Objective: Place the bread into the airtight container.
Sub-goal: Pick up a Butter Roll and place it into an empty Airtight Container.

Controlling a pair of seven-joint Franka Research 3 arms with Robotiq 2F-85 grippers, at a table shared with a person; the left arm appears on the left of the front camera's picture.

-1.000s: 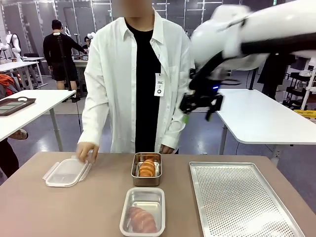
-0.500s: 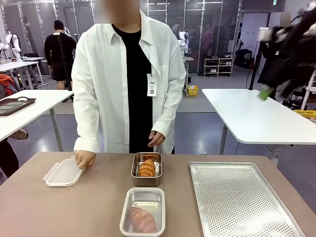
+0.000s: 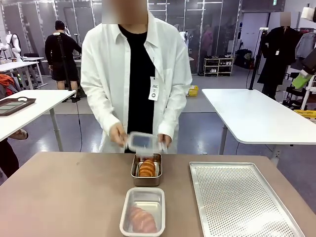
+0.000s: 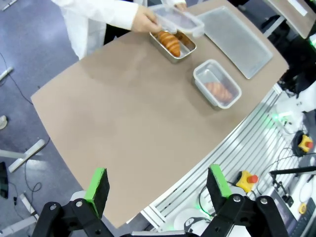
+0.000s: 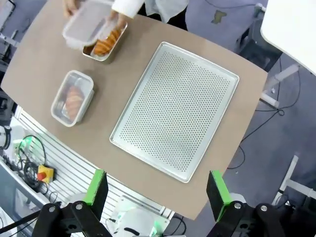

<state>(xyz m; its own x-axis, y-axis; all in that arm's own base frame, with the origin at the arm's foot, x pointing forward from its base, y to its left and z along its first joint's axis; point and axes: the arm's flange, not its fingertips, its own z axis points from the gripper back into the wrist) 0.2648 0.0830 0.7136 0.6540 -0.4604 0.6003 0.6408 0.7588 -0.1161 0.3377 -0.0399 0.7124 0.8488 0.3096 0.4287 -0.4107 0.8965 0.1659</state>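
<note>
Both arms are raised high above the table, looking down on it. Left gripper (image 4: 157, 190) hangs with jaws spread wide, green pads well apart, nothing between them; right gripper (image 5: 157, 192) likewise wide open and empty. The bread (image 3: 146, 168), a croissant, lies in the metal container (image 3: 146, 169) at the far middle of the brown table (image 3: 64, 197), just in front of the person. A second container (image 3: 143, 211), clear-lidded, sits nearer the robot with another piece of bread inside, already closed by the look of it. The perforated metal tray (image 3: 242, 200) lies bare on the right side. The person holds a clear lid (image 3: 140, 142) with both hands just above the metal container, left hand (image 3: 117, 134) and right hand (image 3: 164, 142) at its two ends; the lid is blurred with motion. My reading: the bread is already in place, and the step in hand is the sealing, done by the person, not the robot. The next move calls for the lid to come down squarely over the rim and be pressed shut all round. The arms seem to have no part in it and do best to stay clear above.
</note>
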